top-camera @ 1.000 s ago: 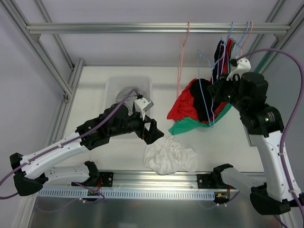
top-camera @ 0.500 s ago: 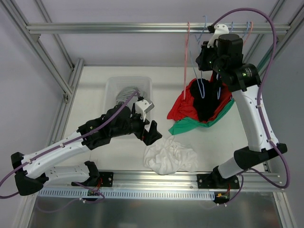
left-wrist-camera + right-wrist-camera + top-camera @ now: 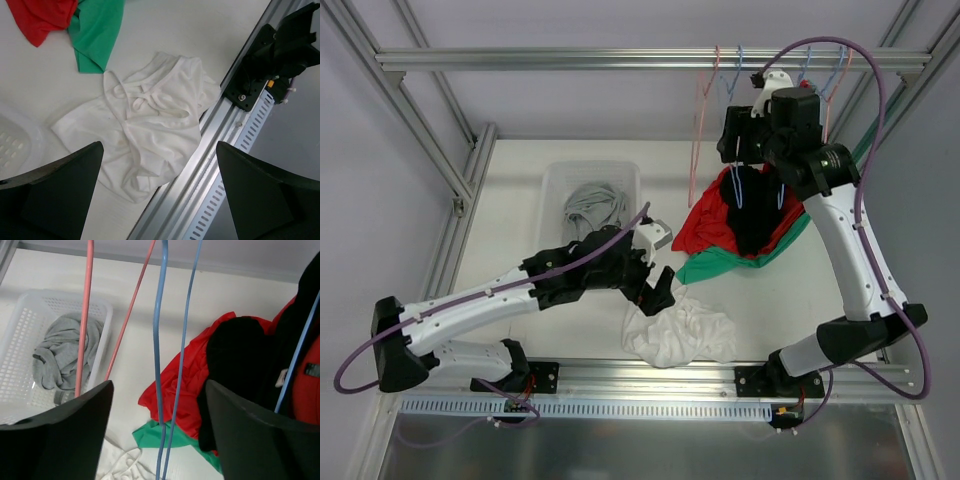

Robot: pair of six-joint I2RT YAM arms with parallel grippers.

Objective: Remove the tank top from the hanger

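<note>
Basket [image 3: 552, 176] holds one crumpled grey garment [image 3: 594, 205]; white tank top [image 3: 680, 330] lies outside.

Read no text, brand, number or sign in any of the three views. Noted only a small dark tag [image 3: 312, 370] on the red garment [image 3: 182, 385] and a pale tag [image 3: 281, 378] at the edge of the black garment [image 3: 240, 355] in the right wrist view. Found both too small and blurred to decipher.
</note>
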